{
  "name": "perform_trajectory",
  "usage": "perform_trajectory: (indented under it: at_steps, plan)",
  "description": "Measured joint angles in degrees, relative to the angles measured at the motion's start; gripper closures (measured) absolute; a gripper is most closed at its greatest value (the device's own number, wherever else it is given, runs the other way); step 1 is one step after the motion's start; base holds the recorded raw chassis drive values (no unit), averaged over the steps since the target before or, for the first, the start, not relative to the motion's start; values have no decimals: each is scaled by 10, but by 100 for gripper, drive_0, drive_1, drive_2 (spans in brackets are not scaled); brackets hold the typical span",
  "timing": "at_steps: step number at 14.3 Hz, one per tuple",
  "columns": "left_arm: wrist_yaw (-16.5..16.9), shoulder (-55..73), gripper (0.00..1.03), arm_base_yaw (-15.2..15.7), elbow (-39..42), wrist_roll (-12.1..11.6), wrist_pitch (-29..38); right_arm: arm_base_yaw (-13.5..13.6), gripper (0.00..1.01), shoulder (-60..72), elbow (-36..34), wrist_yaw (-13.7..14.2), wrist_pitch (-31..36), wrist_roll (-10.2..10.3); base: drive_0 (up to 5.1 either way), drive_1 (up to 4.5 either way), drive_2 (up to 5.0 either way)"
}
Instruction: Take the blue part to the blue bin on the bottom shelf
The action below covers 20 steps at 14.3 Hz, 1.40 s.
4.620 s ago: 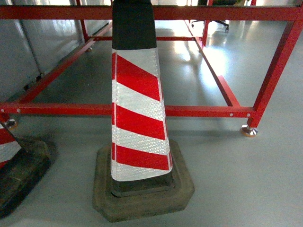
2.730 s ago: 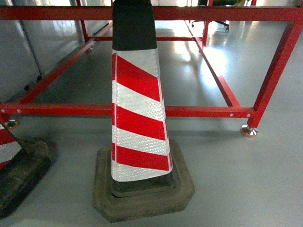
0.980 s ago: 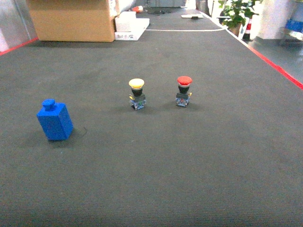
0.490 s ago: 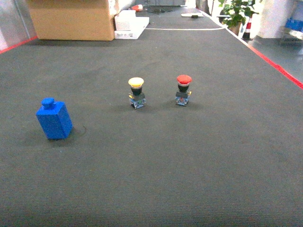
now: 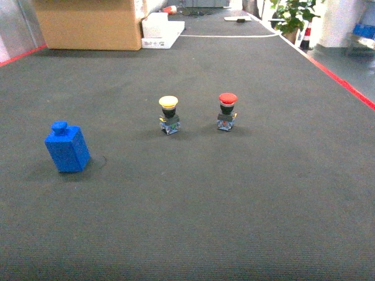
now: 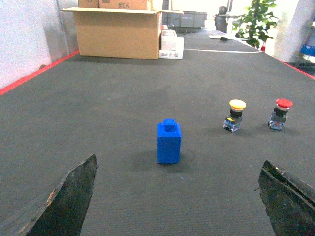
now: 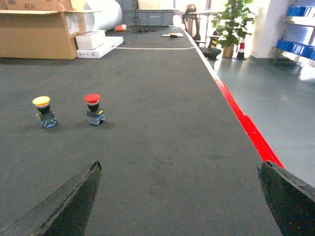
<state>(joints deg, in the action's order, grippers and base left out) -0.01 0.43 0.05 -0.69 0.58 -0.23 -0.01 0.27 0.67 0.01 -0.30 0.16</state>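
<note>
Blue part is standing upright on the dark mat at 9 o'clock in the head view, exactly where it was half a second ago; yellow button and red button are sitting side by side near centre, likewise unmoved; left gripper and right gripper are both hovering with fingers spread wide, holding nothing; cardboard box is resting at 11 o'clock.

left gripper: dark, scuffed wedge fingers | right gripper: same
</note>
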Motion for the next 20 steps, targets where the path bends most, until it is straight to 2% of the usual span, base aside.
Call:
perform_trajectory:
  at_steps: [5,6,7,8,9,11,12,13,14,15,17,20]
  plan:
    - [0,0,5,0,0,0,0,0,3,0,0,0,0,0,0,0,0]
    - [-61,31,5,-28,-23,14,-72,0,3,0,0,0,0,0,0,0,0]
    - [-133,118,5,-68,-54,39,-99,0,3,0,0,0,0,0,0,0,0]
    - [-159,187,5,-93,-60,59,-58,0,3,0,0,0,0,0,0,0,0]
    - [-143,264,5,-97,-69,70,12,0,3,0,0,0,0,0,0,0,0]
    - [-75,480,5,-70,-124,70,202,0,3,0,0,0,0,0,0,0,0]
    - [-27,607,5,-59,-161,59,297,0,3,0,0,0,0,0,0,0,0]
    - [-3,727,5,-47,-196,33,376,0,3,0,0,0,0,0,0,0,0]
    - [10,843,5,-37,-238,18,426,0,3,0,0,0,0,0,0,0,0]
    - [15,914,5,-34,-268,6,438,0,3,0,0,0,0,0,0,0,0]
    - [18,1014,5,-32,-315,-2,448,0,3,0,0,0,0,0,0,0,0]
    - [18,1091,5,-32,-388,-6,457,0,3,0,0,0,0,0,0,0,0]
